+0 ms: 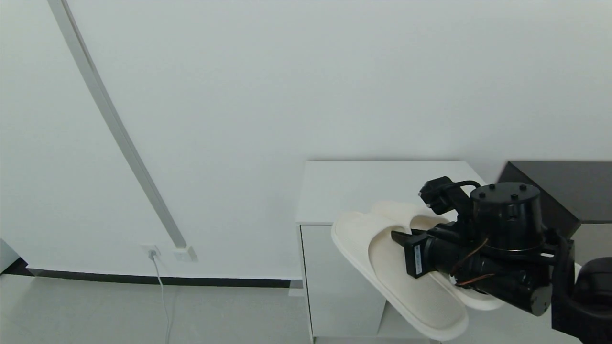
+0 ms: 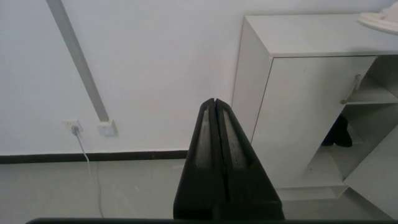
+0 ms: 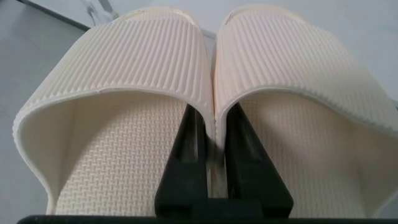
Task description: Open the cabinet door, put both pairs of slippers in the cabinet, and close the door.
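Within tight right gripper [image 3: 214,124], cream slippers [image 3: 155,74]

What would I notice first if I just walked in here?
The pair of cream slippers held up in the air, in front of the white cabinet. The right gripper has its jaws pinched on the two inner walls, so both slippers are held side by side. In the left wrist view the cabinet is open, with something dark on a shelf inside.
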Available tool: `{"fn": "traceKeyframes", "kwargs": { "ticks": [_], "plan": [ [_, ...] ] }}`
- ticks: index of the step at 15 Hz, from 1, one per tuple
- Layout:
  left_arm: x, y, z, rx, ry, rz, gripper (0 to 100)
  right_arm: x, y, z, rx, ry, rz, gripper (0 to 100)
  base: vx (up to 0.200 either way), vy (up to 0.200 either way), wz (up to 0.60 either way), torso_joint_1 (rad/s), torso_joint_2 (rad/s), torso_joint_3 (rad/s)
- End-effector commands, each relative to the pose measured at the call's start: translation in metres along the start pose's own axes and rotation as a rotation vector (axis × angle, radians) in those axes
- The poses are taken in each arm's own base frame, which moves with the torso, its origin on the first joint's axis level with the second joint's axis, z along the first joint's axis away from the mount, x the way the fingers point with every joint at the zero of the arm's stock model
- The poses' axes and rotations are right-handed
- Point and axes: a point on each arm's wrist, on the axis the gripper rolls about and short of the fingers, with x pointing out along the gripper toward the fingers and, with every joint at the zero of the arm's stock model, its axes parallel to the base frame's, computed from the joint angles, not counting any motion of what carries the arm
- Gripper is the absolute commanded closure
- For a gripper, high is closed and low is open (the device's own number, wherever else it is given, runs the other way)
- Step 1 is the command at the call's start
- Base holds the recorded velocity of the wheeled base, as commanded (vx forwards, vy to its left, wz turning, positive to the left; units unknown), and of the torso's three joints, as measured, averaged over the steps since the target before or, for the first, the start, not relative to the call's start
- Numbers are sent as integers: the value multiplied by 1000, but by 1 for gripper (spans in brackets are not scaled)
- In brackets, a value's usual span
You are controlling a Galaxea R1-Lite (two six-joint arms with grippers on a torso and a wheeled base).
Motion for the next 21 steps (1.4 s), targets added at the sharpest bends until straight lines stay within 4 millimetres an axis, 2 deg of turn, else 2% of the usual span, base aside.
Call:
{"fn": "traceKeyframes", "kwargs": {
  "ticks": [1,11,21],
  "plan": [
    [0,0,0,0,2,0,100,-12,-1,6,3,-19,17,100,0,0,0,0,0,0],
    [0,0,0,0,2,0,100,-9,-2,-3,-28,13,14,100,0,0,0,0,0,0],
    [0,0,0,0,2,0,100,-7,-1,-5,-39,20,14,100,0,-200,0,3,3,3]
  ]
}}
